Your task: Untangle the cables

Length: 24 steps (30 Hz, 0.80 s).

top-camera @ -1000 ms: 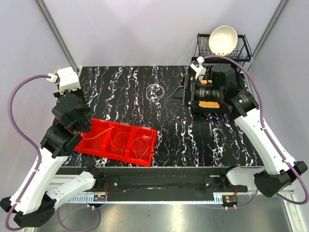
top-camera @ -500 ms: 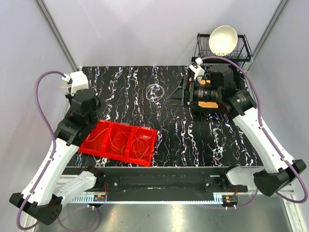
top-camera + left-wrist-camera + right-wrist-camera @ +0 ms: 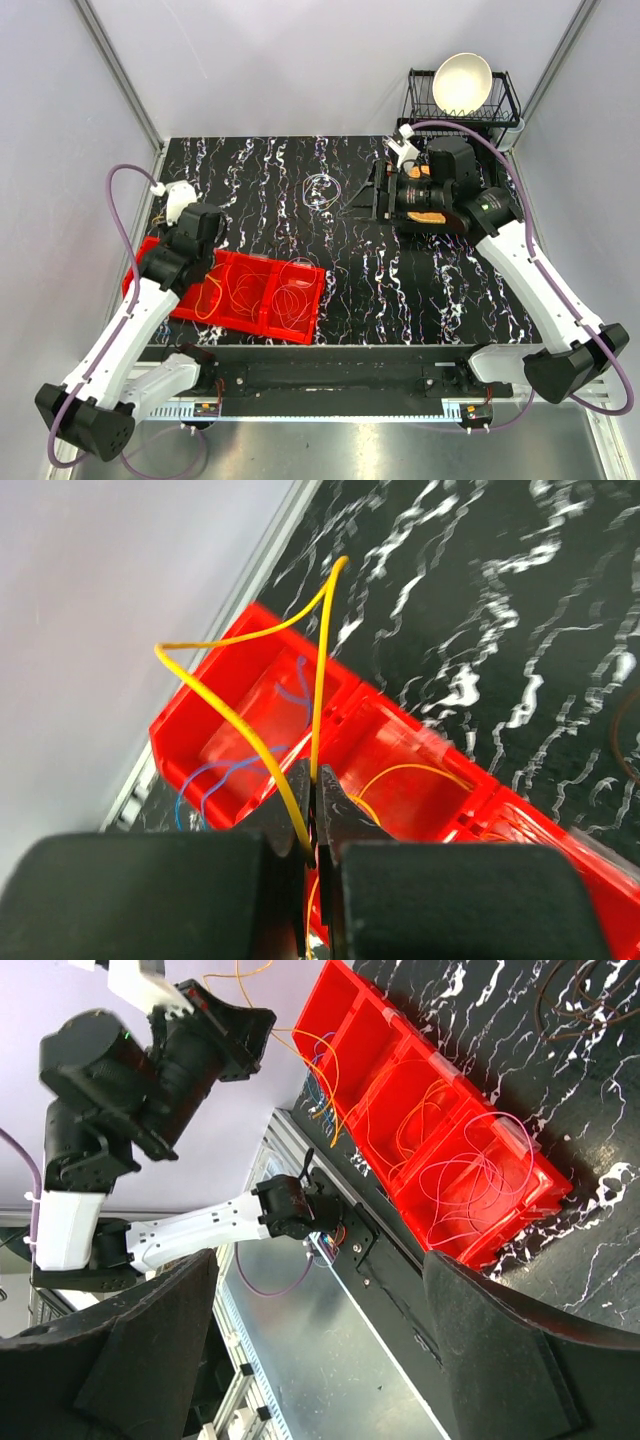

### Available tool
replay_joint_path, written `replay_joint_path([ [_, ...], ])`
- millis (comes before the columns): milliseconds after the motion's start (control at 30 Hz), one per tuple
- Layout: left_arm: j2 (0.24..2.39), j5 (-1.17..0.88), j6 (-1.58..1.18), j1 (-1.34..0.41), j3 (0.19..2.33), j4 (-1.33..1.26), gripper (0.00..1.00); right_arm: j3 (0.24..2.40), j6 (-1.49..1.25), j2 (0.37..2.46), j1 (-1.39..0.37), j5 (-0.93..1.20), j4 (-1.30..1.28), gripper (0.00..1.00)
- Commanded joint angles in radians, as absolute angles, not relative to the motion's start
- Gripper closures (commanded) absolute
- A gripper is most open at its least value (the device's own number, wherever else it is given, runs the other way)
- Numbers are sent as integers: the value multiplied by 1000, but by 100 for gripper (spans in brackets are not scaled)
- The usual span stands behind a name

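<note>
A red four-compartment tray (image 3: 300, 318) sits at the front left. Thin pale pink loops (image 3: 288, 300) lie in its right part and orange loops (image 3: 240, 285) in its middle part. My left gripper (image 3: 203, 262) hangs over the tray's left end. In the left wrist view it (image 3: 315, 772) is shut on a yellow wire loop (image 3: 240, 715) that arches above the tray (image 3: 400, 730). A small tangle of thin loops (image 3: 322, 190) lies on the table mid-back. My right gripper (image 3: 374, 200) is open and empty, just right of that tangle, above the table.
Blue wire (image 3: 225, 775) lies in the tray's leftmost part. A black wire rack with a white bowl (image 3: 462, 82) stands at the back right. The right wrist view shows the tray (image 3: 470, 1090), pink loops (image 3: 470, 1175), the left arm (image 3: 150, 1060) and the table's front rail.
My left arm has swung from the back-left table edge forward and down over the tray's left end. My right gripper has barely moved.
</note>
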State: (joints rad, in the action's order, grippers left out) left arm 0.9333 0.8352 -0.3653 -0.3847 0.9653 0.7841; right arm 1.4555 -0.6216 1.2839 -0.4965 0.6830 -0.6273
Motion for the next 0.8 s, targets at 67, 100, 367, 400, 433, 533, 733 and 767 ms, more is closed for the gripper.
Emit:
replay_joint_path([
  [67,1026,834,-584,-240,974,885,100,1428,-601,1259,-502,713,-577,11],
  [100,1038,834,-603,-217,986,891,100,1425,-603,1258,-502,715,-572,11],
  [367,1112,762,-626,-2,1048,870,100,1390,-612,1249,-502,724,-555,11],
  [400,1114,759,-627,-2,1066,868,100,1387,-612,1250,-502,724,-552,11],
  [433,1118,773,-630,20,1074,865,100,1385,-614,1255,-502,726,-551,11],
  [533,1137,802,-641,40,1120,861,100,1382,-612,1256,-502,727,-546,11],
  [733,1215,893,-713,46,1198,915,100,1376,-612,1272,-502,732,-535,11],
  [767,1226,913,-780,46,1218,936,100,1374,-614,1273,-502,735,-529,11],
])
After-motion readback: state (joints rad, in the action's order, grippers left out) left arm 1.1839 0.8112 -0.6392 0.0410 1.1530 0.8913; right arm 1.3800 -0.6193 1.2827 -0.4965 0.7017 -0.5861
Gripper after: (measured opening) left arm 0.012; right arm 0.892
